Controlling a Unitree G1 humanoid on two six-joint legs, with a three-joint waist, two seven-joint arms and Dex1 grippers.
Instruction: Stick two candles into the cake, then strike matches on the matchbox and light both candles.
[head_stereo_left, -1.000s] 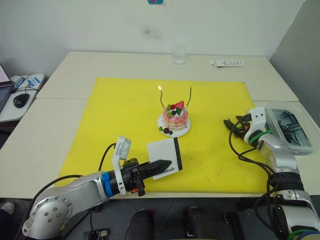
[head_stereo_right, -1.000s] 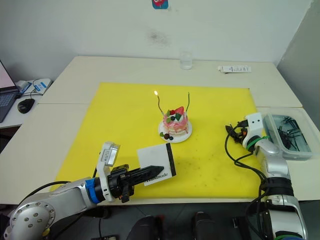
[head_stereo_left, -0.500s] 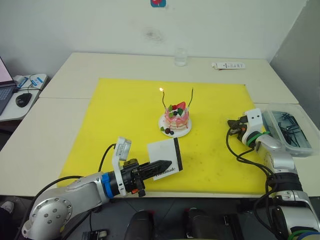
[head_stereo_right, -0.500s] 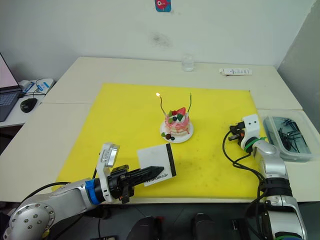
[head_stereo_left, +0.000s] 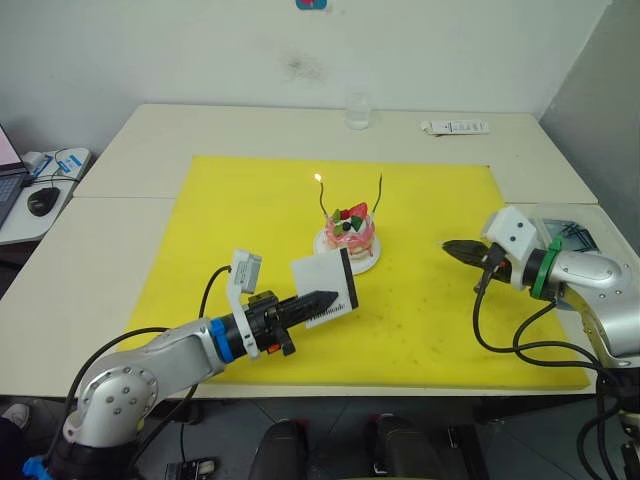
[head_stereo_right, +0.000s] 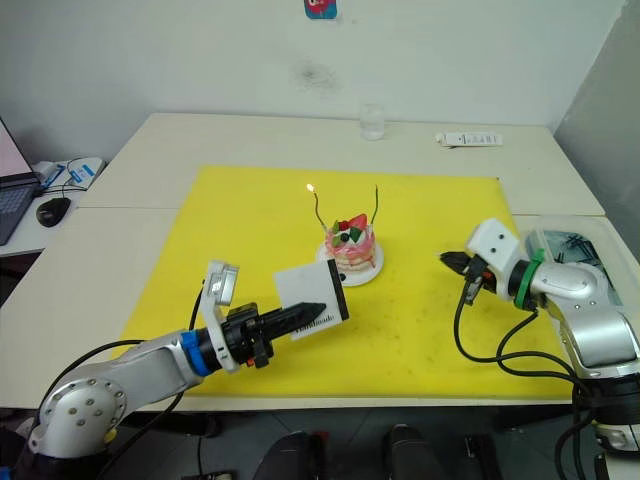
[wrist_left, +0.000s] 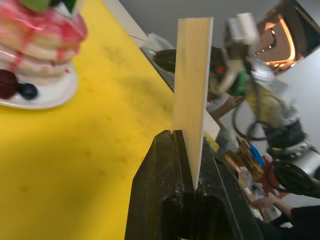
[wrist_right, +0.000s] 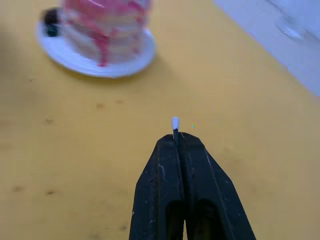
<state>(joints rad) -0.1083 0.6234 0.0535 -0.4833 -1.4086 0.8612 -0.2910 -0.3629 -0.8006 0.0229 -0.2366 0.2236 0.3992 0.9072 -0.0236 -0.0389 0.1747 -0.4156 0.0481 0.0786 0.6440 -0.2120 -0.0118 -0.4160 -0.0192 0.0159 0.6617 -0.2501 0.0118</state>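
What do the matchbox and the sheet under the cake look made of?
Matchbox: likely cardboard, matte white, a thin flat panel seen edge-on in the left wrist view. Sheet: probably thin plastic or rubber mat, matte yellow, lying flat with speckled marks.

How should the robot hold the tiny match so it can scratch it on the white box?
Grip the match by its dark stem, from behind, leaving the pale tip poking out. The right gripper already pinches it that way, tip forward, so only the head would rub the matchbox held up on edge by the left gripper.

Pink-and-white cake, yellow mat, black-edged white matchbox
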